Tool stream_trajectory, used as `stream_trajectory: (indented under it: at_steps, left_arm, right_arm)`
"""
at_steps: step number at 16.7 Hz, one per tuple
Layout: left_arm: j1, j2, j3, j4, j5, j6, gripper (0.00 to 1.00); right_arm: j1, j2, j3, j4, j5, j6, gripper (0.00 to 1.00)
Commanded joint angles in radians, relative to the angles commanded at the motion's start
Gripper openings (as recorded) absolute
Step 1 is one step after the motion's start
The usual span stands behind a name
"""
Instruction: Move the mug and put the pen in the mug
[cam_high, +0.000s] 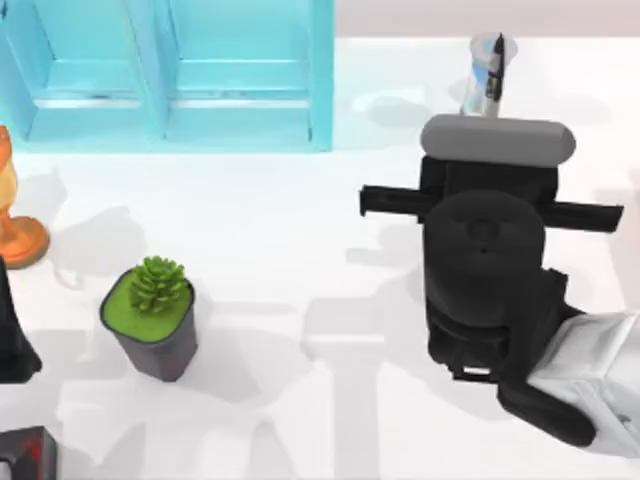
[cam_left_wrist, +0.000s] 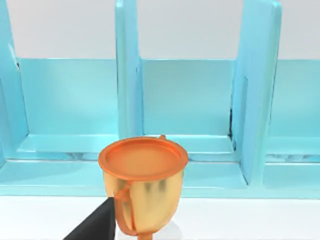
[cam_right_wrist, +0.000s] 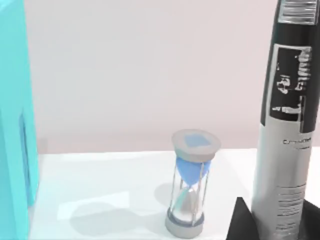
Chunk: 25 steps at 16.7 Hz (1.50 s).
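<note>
Your right gripper (cam_right_wrist: 272, 225) seems clamped on the pen (cam_right_wrist: 287, 125), upright just beside the hourglass (cam_right_wrist: 192, 182); left claw's state: cannot tell.

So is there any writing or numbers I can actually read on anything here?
Nothing reads clearly.
Pen: the grey band carries printed marks and a small line of text, all too blurred to read; it stands upright by the right hand.
Hourglass: no text.
Orange goblet, blue shelf, plant pot: no text.
</note>
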Motion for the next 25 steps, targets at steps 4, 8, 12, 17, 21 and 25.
stream_trajectory:
  at_steps: [4, 8, 12, 17, 21, 25]
  left_arm:
    - [0.0, 0.0, 0.0, 0.0, 0.0, 0.0, 1.0]
    - [0.0, 0.0, 0.0, 0.0, 0.0, 0.0, 1.0]
    - [0.0, 0.0, 0.0, 0.0, 0.0, 0.0, 1.0]
    - [0.0, 0.0, 0.0, 0.0, 0.0, 0.0, 1.0]
    - [0.0, 0.0, 0.0, 0.0, 0.0, 0.0, 1.0]
    - [0.0, 0.0, 0.0, 0.0, 0.0, 0.0, 1.0]
  right_arm:
    - [0.025, -0.059, -0.104, 0.212, 0.1, -0.091, 0.0]
    - [0.034, -0.078, -0.137, 0.281, 0.133, -0.12, 0.0]
    - [0.028, -0.073, -0.135, 0.279, 0.131, -0.118, 0.0]
    - [-0.01, -0.038, -0.128, 0.299, 0.091, -0.114, 0.0]
    - [-0.05, -0.005, -0.119, 0.322, 0.053, -0.108, 0.0]
    - [-0.09, 0.03, -0.109, 0.345, 0.012, -0.101, 0.0]
